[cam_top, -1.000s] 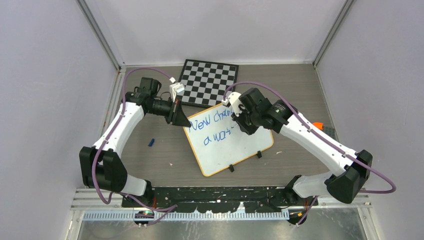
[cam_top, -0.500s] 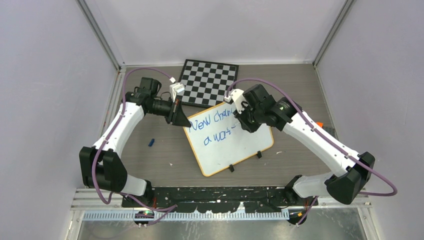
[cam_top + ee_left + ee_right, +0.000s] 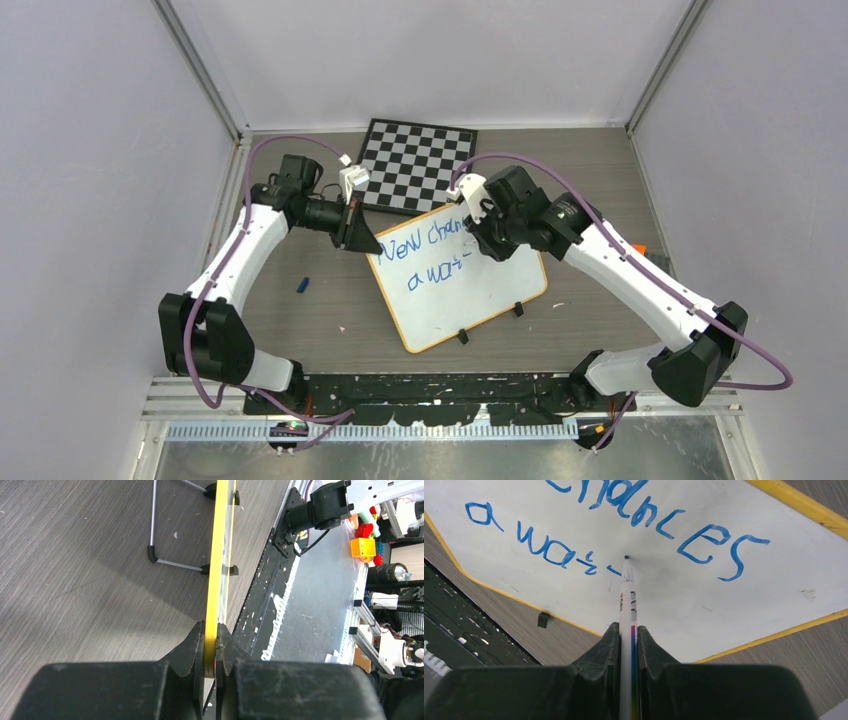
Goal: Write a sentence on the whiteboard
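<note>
Since a second ago, draws the right tool [image 3: 627, 630] a little toward the far left over the whiteboard [image 3: 480, 295] and swings the wrist slightly. Keeps the left arm and the board itself where they were.

Clamps the right tool nearly closed on a white marker [image 3: 627, 600], with a finger on either side of the barrel. Points the barrel straight out ahead. Holds the dark tip just off the white face, just past the short dash at the end of the second line of blue writing. Reads "New chances" on the first line, and "a wa" plus a few small strokes on the second.

Pinches the left tool [image 3: 210, 630] fully closed on the board's yellow-orange rim, at its left corner in the overhead view, one finger on each face.

Finds the whiteboard in the middle of the surface [image 3: 300, 330], turned at an angle between the two arms. Shows two black clips [image 3: 463, 336] on its near edge and a thin wire stand [image 3: 153, 520] behind it in the left wrist view. Places the chessboard [image 3: 418, 165] just beyond the far corner; cannot tell whether touching.

Leaves a small blue object [image 3: 303, 284] on the surface left of the board, well apart from both tools.
</note>
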